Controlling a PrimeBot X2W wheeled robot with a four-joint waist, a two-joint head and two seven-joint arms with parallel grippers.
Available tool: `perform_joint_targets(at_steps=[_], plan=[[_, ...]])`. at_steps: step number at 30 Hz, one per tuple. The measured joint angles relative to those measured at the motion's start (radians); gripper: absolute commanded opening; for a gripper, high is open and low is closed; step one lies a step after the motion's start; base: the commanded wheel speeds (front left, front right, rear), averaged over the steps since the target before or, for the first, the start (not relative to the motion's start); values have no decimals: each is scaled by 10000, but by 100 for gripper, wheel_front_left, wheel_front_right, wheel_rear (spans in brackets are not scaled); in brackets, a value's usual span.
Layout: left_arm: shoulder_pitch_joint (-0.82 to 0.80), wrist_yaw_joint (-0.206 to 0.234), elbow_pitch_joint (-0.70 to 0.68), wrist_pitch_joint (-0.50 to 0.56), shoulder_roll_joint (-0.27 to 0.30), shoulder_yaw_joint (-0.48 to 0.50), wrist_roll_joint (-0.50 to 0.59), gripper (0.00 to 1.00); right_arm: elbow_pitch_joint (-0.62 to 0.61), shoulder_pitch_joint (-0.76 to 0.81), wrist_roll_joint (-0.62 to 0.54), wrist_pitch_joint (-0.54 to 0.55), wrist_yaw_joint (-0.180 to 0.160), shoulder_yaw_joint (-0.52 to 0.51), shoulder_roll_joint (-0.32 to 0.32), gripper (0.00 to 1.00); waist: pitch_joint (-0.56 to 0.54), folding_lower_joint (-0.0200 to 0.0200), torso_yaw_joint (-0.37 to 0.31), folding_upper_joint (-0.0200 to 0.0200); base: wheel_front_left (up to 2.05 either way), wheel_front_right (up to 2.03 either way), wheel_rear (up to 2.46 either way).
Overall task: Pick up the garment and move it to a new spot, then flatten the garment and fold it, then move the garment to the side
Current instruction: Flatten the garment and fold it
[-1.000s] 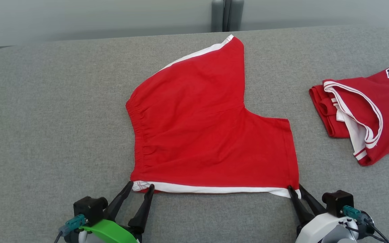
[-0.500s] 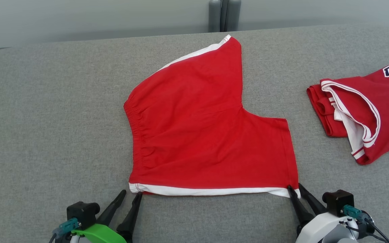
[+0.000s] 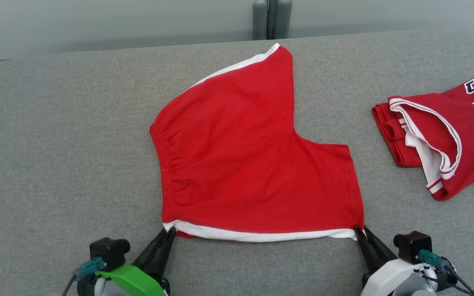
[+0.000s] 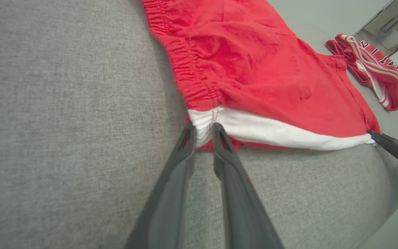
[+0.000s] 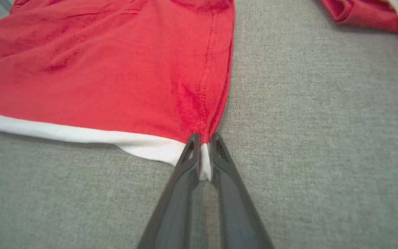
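Observation:
Red shorts [image 3: 245, 164] with white side stripes lie spread flat on the grey surface, elastic waistband to the left. My left gripper [image 3: 169, 231] is shut on the near left corner, pinching the white stripe at the waistband [image 4: 203, 128]. At the near right corner my right gripper [image 3: 359, 231] is shut on the white hem [image 5: 203, 157]. The white stripe [image 3: 261, 235] runs slack between the two corners. The right gripper's fingers [image 4: 392, 148] also reach in at the right edge of the left wrist view.
A second red garment [image 3: 438, 131], a jersey with white trim and dark lettering, lies bunched at the right [image 4: 368, 65]. The grey fabric surface [image 3: 64, 144] stretches bare to the left. A grey post [image 3: 270, 18] stands behind the far edge.
My left gripper was open beside the near left corner, drew back a little, then moved in and shut on that corner. The right gripper has kept its hold.

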Motion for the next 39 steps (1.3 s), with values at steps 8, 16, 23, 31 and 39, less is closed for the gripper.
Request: perform_joint_targets(at_steps=[8,16,23,31,39], plan=[[-134,-2,-403,0,82,-408,-174,0,25,1,420,15,100,-142,84,0,-54,0,-17,0,0,0,0],[15,-2,-1423,0,679,-516,-861,0,-1103,2,2738,79,102,-1093,146,0,-156,0,-23,0,0,0,0],[826,-33,-2585,228,1185,-685,-1781,0,-2320,519,5102,660,100,-721,-314,0,-177,0,-5,0,0,0,0],[2058,-33,-4410,1267,1636,-1471,-3227,0,-5033,2363,8815,1559,98,-1373,-945,0,-296,0,170,0,0,0,0],[2955,-33,-7087,2155,2635,-1726,-4506,0,-8021,3398,10815,2276,96,-2395,-2219,0,-430,0,502,0,0,0,0]])
